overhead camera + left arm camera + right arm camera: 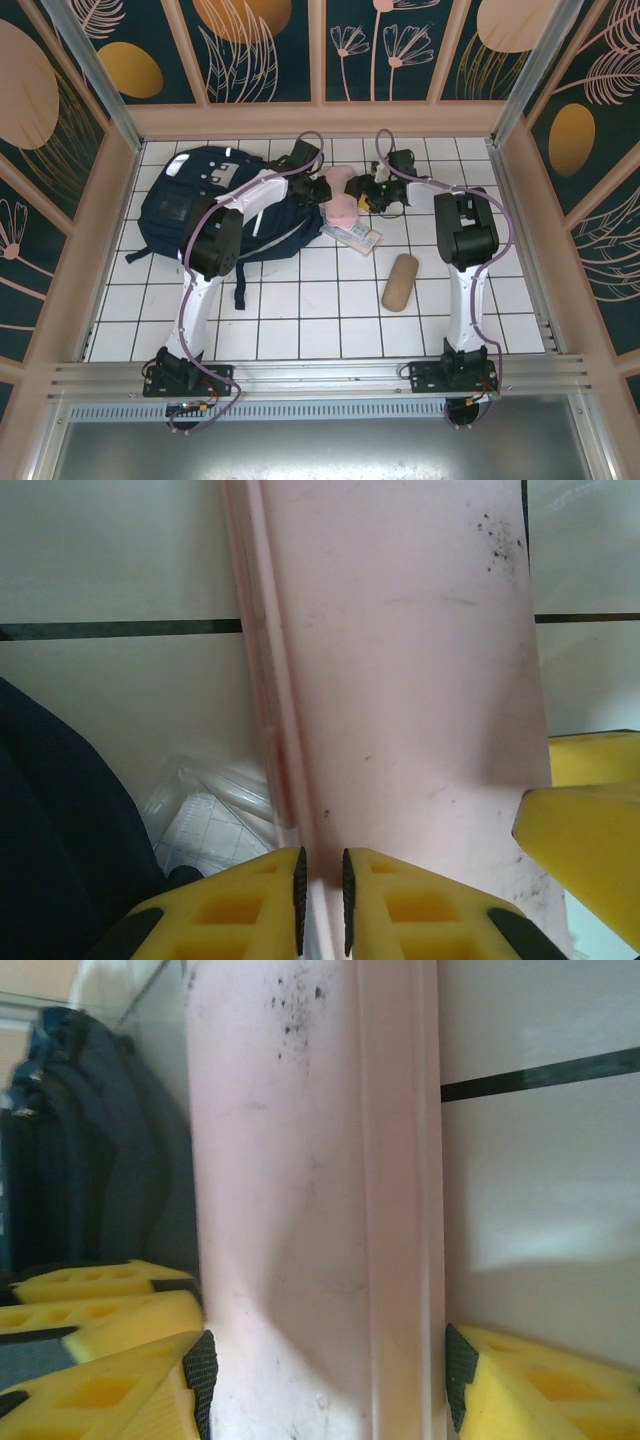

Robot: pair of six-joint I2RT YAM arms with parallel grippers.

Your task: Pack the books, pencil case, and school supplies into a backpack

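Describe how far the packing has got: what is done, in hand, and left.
Done: nothing seen packed; the inside of the backpack is hidden. In hand: the left hand grips the pink case beside the backpack; the right hand is still closing on it. Left: the tan pouch and the printed packet lie on the table.

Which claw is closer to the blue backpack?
Left. The left claw pinches the pink thing beside the backpack; the right claw is closing on its far side, farther away.

free — near tiles (320,325) | blocked — backpack (190,205) far-left, pink case (342,203) mid-back, tan roll (400,283) right
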